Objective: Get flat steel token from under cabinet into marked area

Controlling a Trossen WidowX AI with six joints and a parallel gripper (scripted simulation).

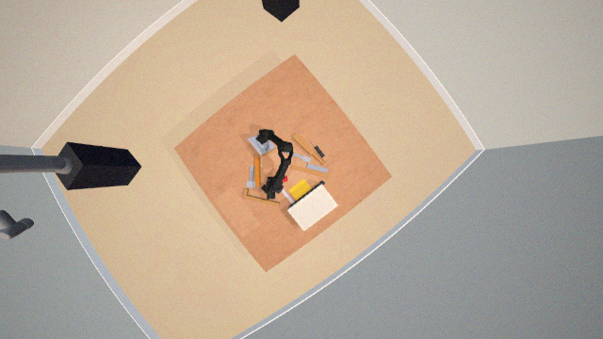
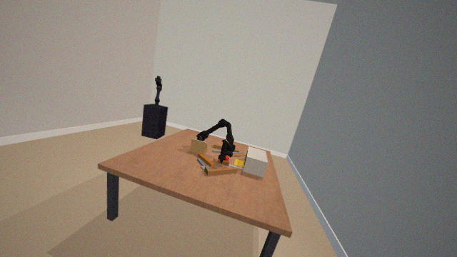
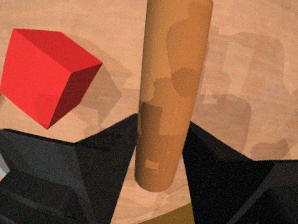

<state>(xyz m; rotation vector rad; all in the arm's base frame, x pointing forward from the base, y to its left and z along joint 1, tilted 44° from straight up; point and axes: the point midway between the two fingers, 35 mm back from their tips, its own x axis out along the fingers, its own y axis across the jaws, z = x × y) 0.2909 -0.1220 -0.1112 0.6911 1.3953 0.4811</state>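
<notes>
Flat steel token cannot be made out in any view, so you cannot confirm its place. From the top, your black gripper [image 1: 271, 189] [image 2: 221, 160] [image 3: 160, 121] is near the white box-shaped cabinet [image 1: 313, 207] [image 2: 255, 161], with the yellow marked area [image 1: 300, 188] [image 2: 239, 163] in front of it. In the exterior view, your gripper points down beside a red cube [image 1: 285, 179] [image 2: 227, 158] [image 3: 42, 75]. In the wrist view, your fingers are closed on a round, tan wooden handle [image 3: 172, 75], the cube apart from it.
</notes>
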